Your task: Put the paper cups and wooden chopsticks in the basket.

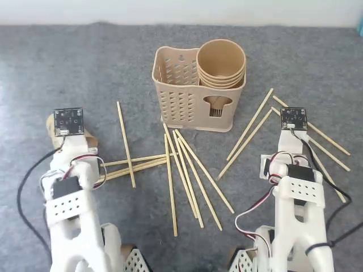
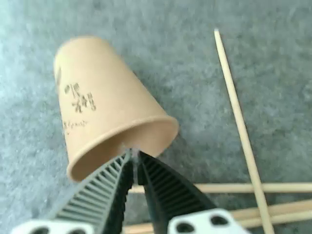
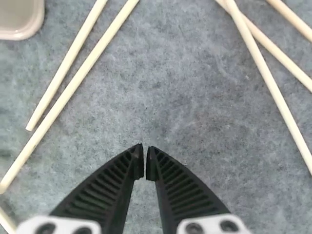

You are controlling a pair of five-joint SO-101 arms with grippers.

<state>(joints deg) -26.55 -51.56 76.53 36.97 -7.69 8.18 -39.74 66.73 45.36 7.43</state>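
The left tool (image 2: 132,155) is pressed together, its tips set against the rim of a cup (image 2: 107,112) that lies on its side on the table (image 1: 85,68); whether the rim is pinched between them cannot be told. The right tool (image 3: 145,147) is likewise pressed together and nothing is held in it; it hangs over bare table between loose chopsticks (image 3: 73,83). Farther out, a stack (image 1: 221,59) of cups is seen nested in one side of the basket (image 1: 176,96), and the cup at the left tool is the one cup seen outside, well apart from the basket. No chopsticks are seen in the basket; they are scattered over the table in front of it and to both sides. The cups are judged nearly done, and the chopsticks not yet begun.
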